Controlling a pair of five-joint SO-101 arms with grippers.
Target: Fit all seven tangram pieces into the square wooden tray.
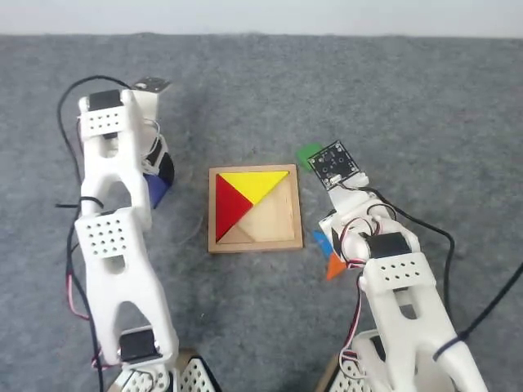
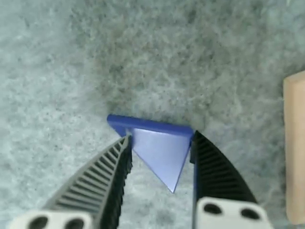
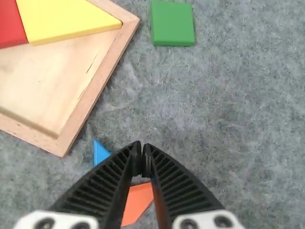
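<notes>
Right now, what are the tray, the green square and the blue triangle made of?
The tray looks like bare, pale wood: grain lines show on its floor. The green square and the blue triangle are probably painted wood, with even, matte colour and crisp, thick edges, though hard plastic can't be ruled out.

The left pincer (image 2: 160, 138) still open around the blue triangle (image 2: 159, 155); the right pincer (image 3: 142, 145) with jaws together.
</notes>
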